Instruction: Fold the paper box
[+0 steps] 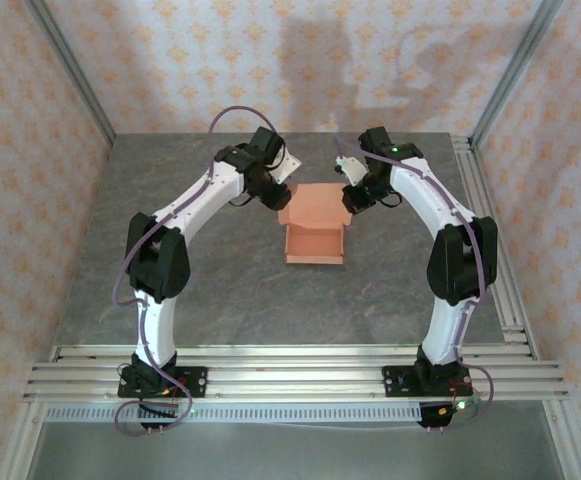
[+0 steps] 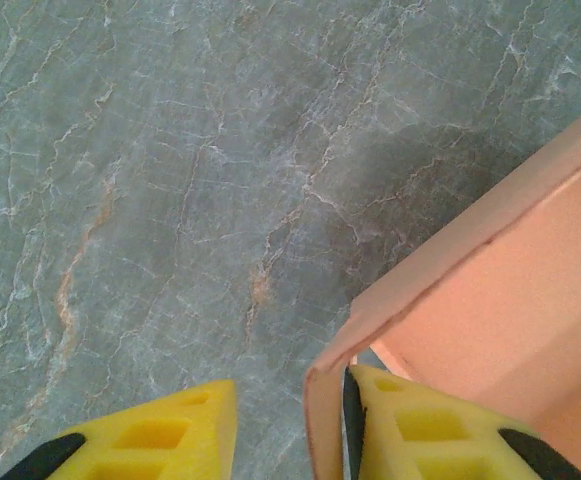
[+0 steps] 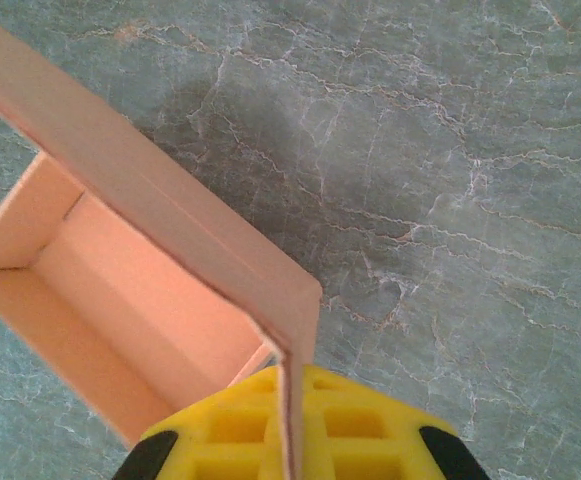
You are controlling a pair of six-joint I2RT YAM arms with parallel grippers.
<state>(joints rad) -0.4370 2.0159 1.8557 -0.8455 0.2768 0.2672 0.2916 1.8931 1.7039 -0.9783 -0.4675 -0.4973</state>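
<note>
Centrally, the box [image 1: 315,232] is set on the table [image 1: 180,306] with its rear panel raised. The left gripper [image 2: 292,400] is held partly open around one end flap, and the right gripper [image 3: 290,395] is clamped on the other.

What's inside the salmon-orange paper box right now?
The salmon-orange thin-card paper box shows only its own bare floor and walls; nothing loose lies in the open part. The raised lid flap covers the strip beneath it, so that part cannot be checked.
</note>
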